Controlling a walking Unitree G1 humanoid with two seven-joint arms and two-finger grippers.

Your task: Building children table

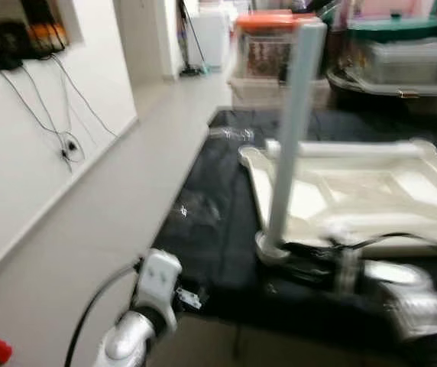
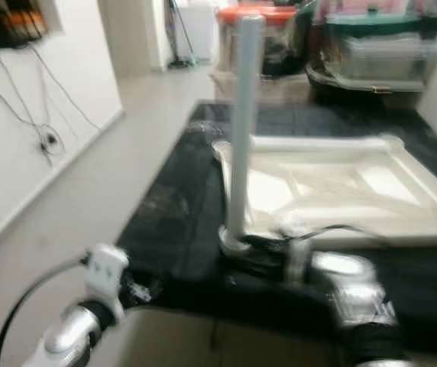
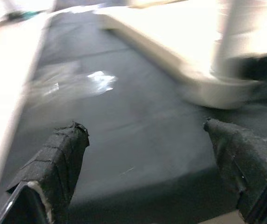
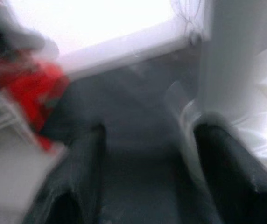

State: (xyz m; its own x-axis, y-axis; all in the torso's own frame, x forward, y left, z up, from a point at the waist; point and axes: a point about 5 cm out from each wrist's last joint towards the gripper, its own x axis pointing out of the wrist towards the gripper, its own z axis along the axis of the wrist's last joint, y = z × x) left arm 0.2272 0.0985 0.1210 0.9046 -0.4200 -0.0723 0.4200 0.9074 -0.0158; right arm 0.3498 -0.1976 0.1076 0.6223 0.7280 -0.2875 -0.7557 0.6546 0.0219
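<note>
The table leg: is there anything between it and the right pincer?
Nothing visible. The right pincer is open, low on the black mat, right beside the base of the upright table leg, which stands in the corner of the upside-down white tabletop.

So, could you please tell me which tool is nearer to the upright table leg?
The right tool is nearer, right at the base of the table leg. The left tool sits well off toward the robot's left, over the black mat's edge.

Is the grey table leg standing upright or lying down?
Upright: the leg rises straight from the corner of the upturned white tabletop on the black mat.
</note>
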